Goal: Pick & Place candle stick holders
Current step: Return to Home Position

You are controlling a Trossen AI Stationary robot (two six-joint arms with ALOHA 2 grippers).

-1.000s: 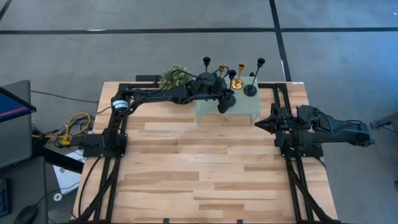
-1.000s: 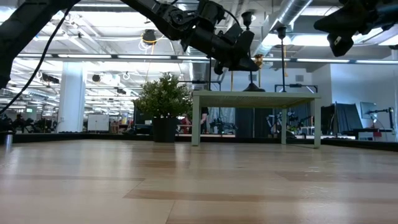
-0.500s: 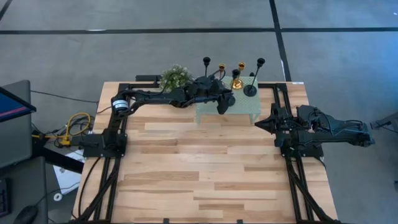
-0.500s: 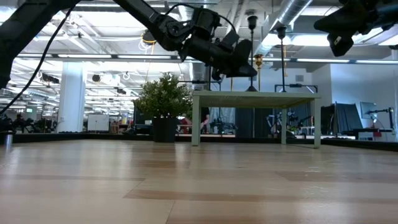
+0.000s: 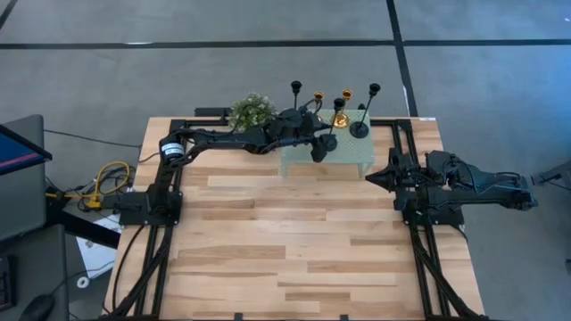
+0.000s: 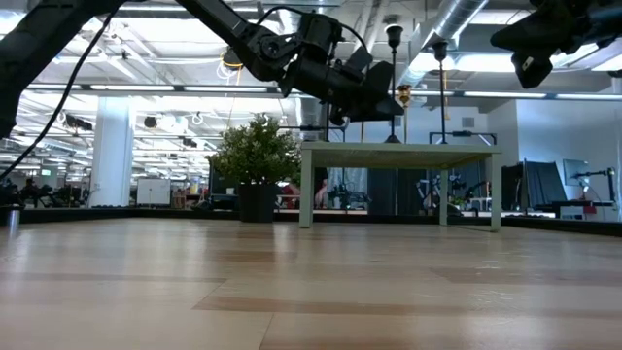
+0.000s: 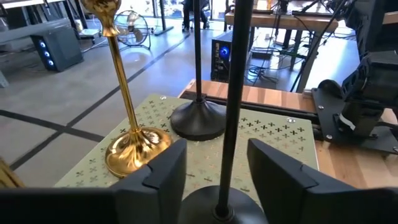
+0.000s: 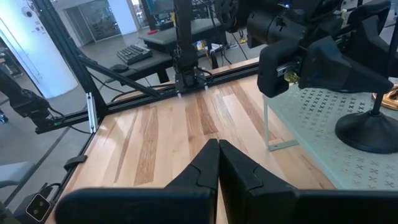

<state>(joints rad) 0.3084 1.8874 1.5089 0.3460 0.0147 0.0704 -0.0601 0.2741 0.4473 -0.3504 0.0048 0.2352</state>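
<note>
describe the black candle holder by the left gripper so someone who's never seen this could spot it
At the far edge of the wooden table sits a mint-green perforated stand. On it, yours is the thin black candle holder whose stem rises between the open fingers of the left gripper. The neighbouring black holder and gold holder stand free of it.

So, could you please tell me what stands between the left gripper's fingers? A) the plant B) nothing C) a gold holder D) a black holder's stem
D: the left wrist view shows a black holder with its stem upright between the left gripper's open fingers, its base on the stand, and the gold holder off to one side.
</note>
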